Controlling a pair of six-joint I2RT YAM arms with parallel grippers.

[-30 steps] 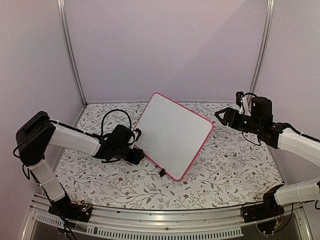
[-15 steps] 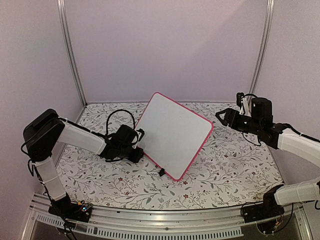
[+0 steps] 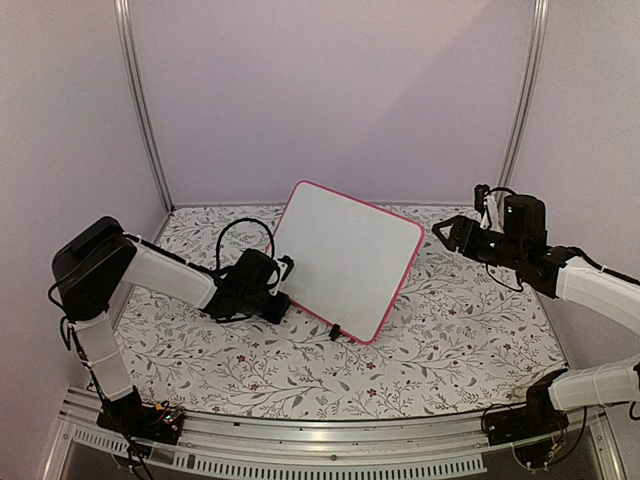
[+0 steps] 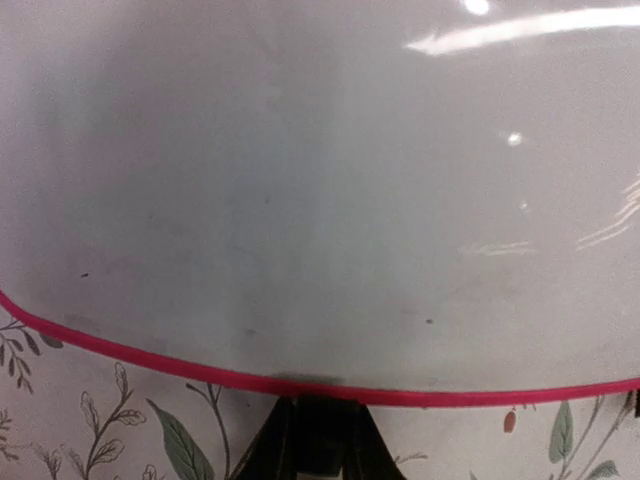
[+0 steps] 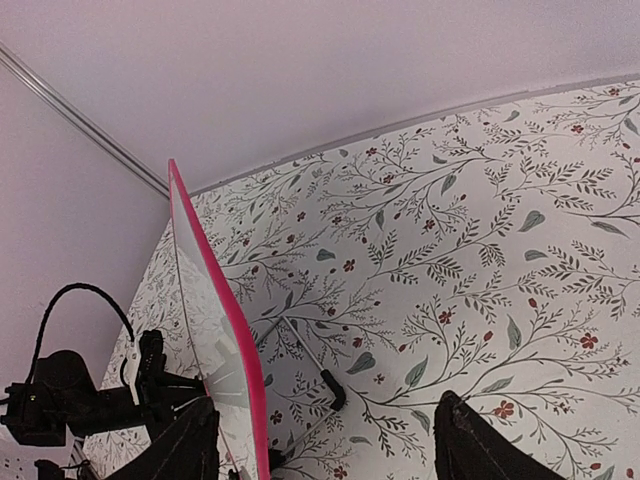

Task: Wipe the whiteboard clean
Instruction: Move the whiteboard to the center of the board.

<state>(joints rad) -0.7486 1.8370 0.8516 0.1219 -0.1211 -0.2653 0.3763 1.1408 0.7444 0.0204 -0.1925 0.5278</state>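
The whiteboard [image 3: 345,255] stands at a steep tilt in the middle of the floral counter [image 3: 470,330], its white face wiped clean bar a few faint smudges, with one black clip foot [image 3: 335,332] down at its lower edge. The left end effector [image 3: 272,298] is pinched closed on the pink frame at the board's lower left edge. Over on the other side, the right end effector [image 3: 443,232] hangs just beside the top right corner, spread wide and holding nothing.

Pale lilac walls [image 3: 330,90], two metal corner posts [image 3: 140,110], floral-patterned tabletop [image 3: 470,330], aluminium rail [image 3: 330,440] along near edge
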